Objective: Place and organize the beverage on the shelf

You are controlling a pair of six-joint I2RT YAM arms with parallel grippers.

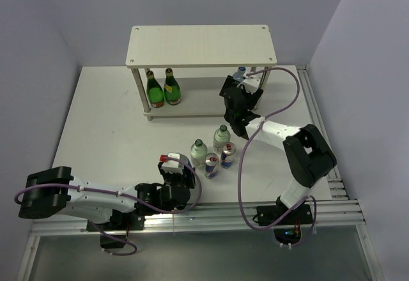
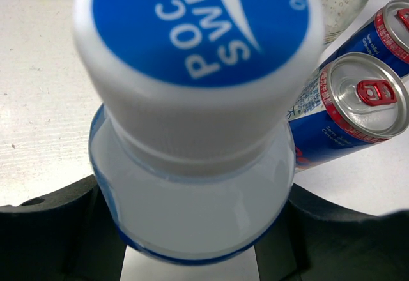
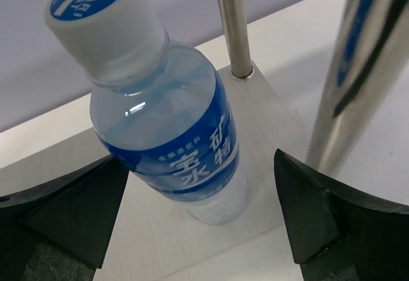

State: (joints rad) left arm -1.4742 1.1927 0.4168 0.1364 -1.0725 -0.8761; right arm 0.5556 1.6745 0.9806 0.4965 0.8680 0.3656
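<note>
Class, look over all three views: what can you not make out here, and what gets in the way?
Top view: rear of the lower tier of the shelf, under its top board.
Left wrist view: label text and base of the held water bottle, behind its own cap.
Left wrist view: the green-capped bottle, cut off by the top edge.
Right wrist view: whatever lies behind the blurred shelf leg near the lens.

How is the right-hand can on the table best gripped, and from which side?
Grip the can around its upright round body, likely from the right: the other can stands close at its left, a bottle right behind it; the right side is free.
</note>
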